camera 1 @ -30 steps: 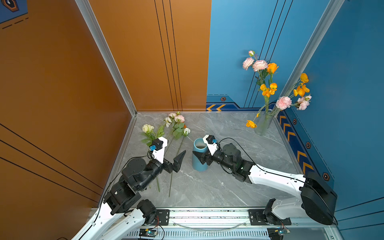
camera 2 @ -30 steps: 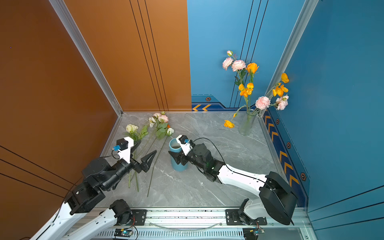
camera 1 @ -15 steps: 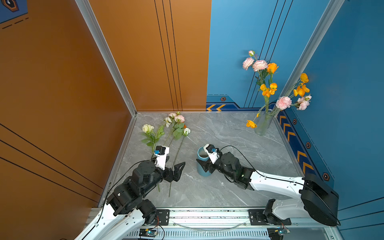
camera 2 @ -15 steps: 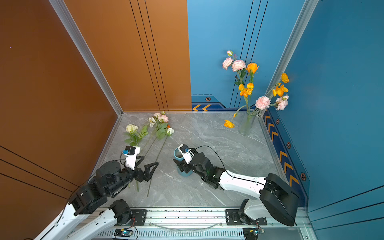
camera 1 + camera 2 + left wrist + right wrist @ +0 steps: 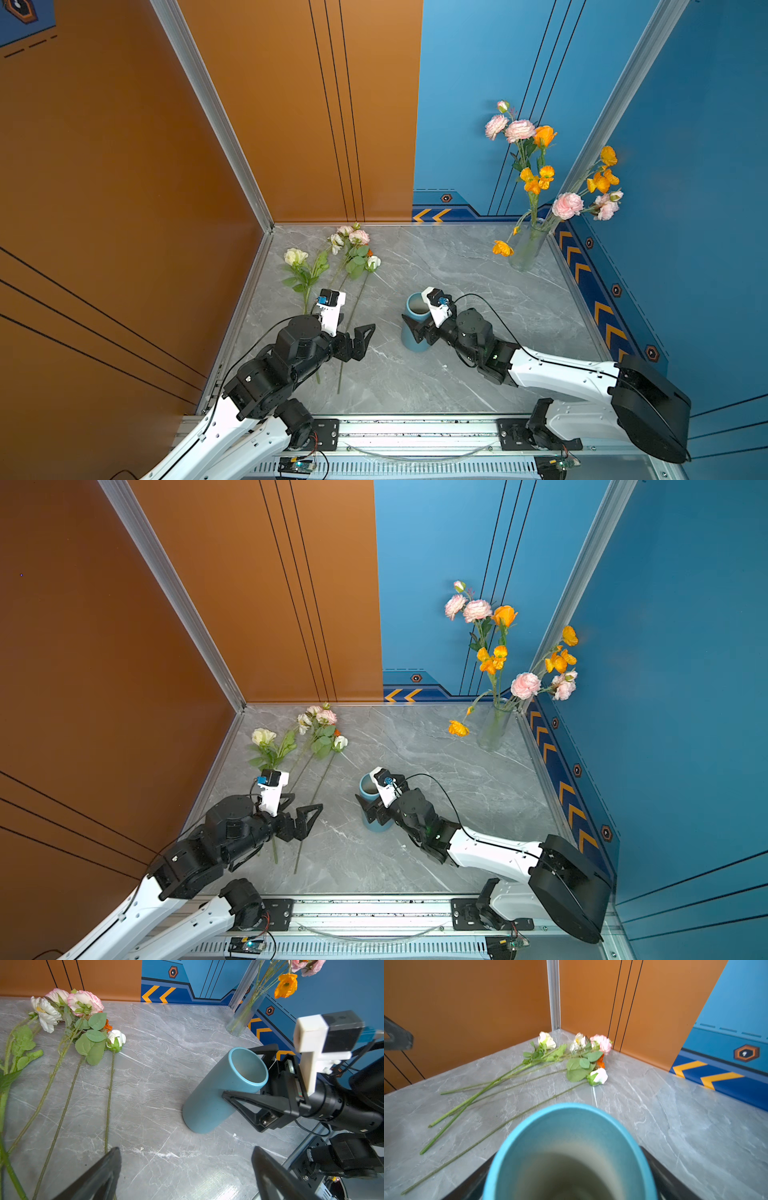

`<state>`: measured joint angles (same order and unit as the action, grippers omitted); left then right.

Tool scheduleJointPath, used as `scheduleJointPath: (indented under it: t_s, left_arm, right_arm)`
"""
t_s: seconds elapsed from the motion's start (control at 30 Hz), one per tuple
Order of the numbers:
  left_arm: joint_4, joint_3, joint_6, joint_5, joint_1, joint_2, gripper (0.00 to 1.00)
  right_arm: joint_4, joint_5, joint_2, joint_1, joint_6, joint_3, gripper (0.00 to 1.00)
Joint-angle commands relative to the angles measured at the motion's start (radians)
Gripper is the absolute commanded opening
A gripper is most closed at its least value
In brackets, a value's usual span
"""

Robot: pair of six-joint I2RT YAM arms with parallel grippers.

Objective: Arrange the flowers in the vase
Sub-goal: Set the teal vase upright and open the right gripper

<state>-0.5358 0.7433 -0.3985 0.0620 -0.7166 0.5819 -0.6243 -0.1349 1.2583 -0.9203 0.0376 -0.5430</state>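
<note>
Vase (image 5: 209,1103) between jaws of right pincer (image 5: 236,1072).

grey marble tabletop (image 5: 457,270), orange wall panels (image 5: 124,166), blue walls (image 5: 685,208) with yellow chevrons (image 5: 432,215), aluminium front rail (image 5: 415,428)

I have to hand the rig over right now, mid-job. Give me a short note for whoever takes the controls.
Left gripper: open, empty, above the stems of the loose flowers.
Right gripper: jaws straddle the blue vase; gripping or released, cannot tell.
Blue vase: upright on the table, empty.
Glass vase, back right corner: already holds a bouquet.
Done: nothing in the blue vase yet. Left: every loose stem.
</note>
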Motion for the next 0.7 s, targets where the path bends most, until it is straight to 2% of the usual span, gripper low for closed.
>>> scheduleJointPath:
  t_s: [0.0, 0.13, 0.23, 0.37, 0.5, 0.67]
  left_arm:
    - [-0.005, 0.054, 0.026, -0.025, -0.013, 0.032, 0.98]
    - [-0.007, 0.090, 0.082, -0.022, -0.015, 0.077, 0.98]
    - [-0.010, 0.119, 0.145, -0.017, -0.015, 0.111, 0.98]
    - [-0.058, 0.190, 0.215, 0.050, -0.009, 0.194, 0.98]
    - [-0.094, 0.257, 0.253, 0.069, -0.006, 0.285, 0.97]
    - [-0.069, 0.280, 0.276, 0.089, 0.000, 0.365, 0.95]
  right_arm:
    - [-0.045, 0.027, -0.039, 0.026, 0.014, -0.003, 1.00]
    - [0.050, 0.121, -0.089, 0.067, 0.033, -0.026, 1.00]
    - [0.163, 0.131, -0.184, 0.105, 0.027, -0.057, 1.00]
    - [0.285, 0.177, -0.325, 0.238, 0.062, -0.093, 1.00]
    - [0.332, 0.359, -0.377, 0.398, 0.188, -0.127, 1.00]
    - [0.422, 0.290, -0.381, 0.415, 0.142, -0.116, 1.00]
